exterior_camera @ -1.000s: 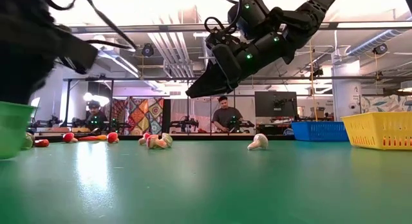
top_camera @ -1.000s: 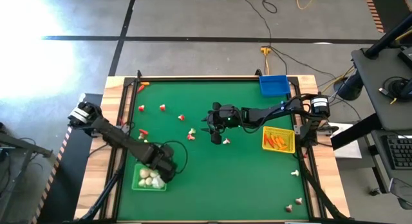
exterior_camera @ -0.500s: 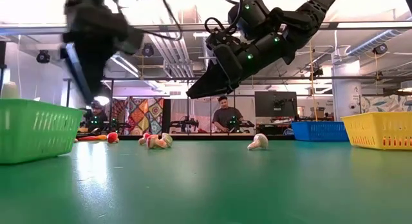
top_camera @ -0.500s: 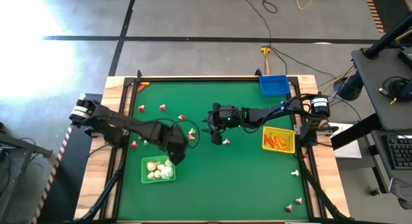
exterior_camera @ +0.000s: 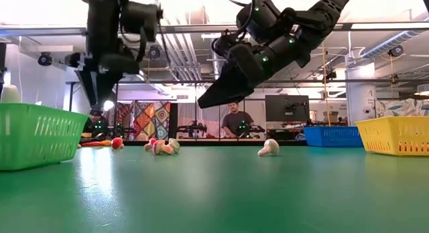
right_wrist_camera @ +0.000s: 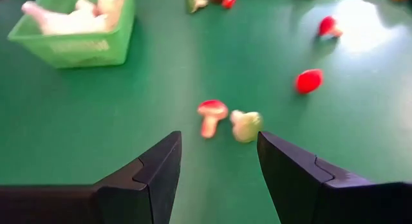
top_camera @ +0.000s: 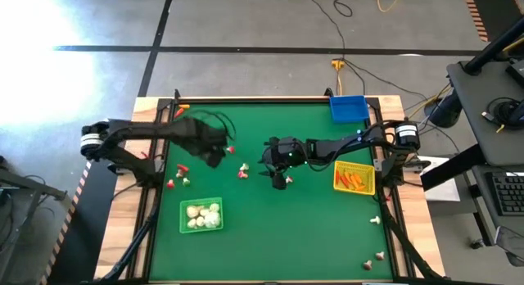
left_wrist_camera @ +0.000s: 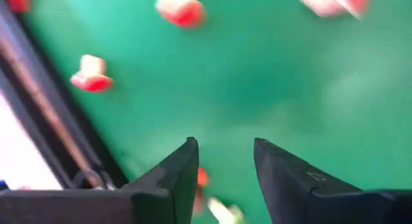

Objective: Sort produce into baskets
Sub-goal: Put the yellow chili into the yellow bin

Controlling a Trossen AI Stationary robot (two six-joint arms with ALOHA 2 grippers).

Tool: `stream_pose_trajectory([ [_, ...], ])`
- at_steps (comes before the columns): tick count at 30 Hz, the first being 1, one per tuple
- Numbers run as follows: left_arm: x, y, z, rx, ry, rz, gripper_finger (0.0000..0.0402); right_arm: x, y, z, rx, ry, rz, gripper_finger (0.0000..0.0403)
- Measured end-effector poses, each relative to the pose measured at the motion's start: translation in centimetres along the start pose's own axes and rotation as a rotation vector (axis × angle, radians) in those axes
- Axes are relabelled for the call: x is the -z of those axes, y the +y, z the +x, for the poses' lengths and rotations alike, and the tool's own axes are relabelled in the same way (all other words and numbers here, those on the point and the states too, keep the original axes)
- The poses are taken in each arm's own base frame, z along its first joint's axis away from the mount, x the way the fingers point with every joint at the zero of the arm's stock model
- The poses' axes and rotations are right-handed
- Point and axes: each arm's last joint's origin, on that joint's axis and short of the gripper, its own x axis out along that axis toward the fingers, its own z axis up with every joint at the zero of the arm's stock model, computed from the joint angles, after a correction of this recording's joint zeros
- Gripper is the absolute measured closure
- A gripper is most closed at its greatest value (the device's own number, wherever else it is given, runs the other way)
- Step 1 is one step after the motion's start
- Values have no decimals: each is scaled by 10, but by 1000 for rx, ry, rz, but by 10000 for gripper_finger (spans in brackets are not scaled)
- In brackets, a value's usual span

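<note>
My left gripper [top_camera: 214, 158] hovers open and empty above the mat's far left part, over scattered red-and-white pieces [left_wrist_camera: 90, 76]; its fingers [left_wrist_camera: 223, 150] stand apart. My right gripper [top_camera: 272, 169] hovers open and empty near the table's middle [right_wrist_camera: 219, 140], above a red-capped piece [right_wrist_camera: 211, 114] and a pale bulb [right_wrist_camera: 246, 125] lying on the mat. The green basket [top_camera: 201, 215] holds whitish bulbs at the near left. The yellow basket [top_camera: 354, 178] holds orange sticks at the right. The blue basket [top_camera: 348, 109] sits at the far right corner.
Loose pieces lie on the mat: red-and-white ones at the far left [top_camera: 206, 136], one by the right gripper [top_camera: 286, 180], a few at the near right [top_camera: 375, 221]. An orange stick [top_camera: 182, 107] lies at the far left corner. A wooden rim [top_camera: 270, 99] borders the mat.
My left gripper has risen from the green basket at the near left and swung toward the table's far edge, now over the far left pieces. The green basket has slid a little toward the table's right and stays there.
</note>
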Motion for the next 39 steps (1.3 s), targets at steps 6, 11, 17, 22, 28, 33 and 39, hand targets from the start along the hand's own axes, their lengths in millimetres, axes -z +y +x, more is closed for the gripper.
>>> stream_pose_trajectory([
  [6,-37,68,28,-184,-166,-445,304,6,16,1,-36,24,-18,207],
  [11,-67,111,60,-178,-246,-670,353,7,25,2,-55,23,-31,207],
  [17,-86,121,89,-168,-286,-687,395,1,26,2,-53,-44,-54,207],
  [22,-97,119,100,-241,-236,-626,401,-10,25,2,-39,-90,-110,207],
  [28,-122,136,102,-315,-99,-523,401,-29,24,2,-29,-145,-168,207],
  [33,-140,141,114,-336,45,-424,401,-42,22,1,-19,-183,-207,207],
  [39,-163,142,137,-344,117,-337,401,-53,13,0,8,-205,-215,207],
])
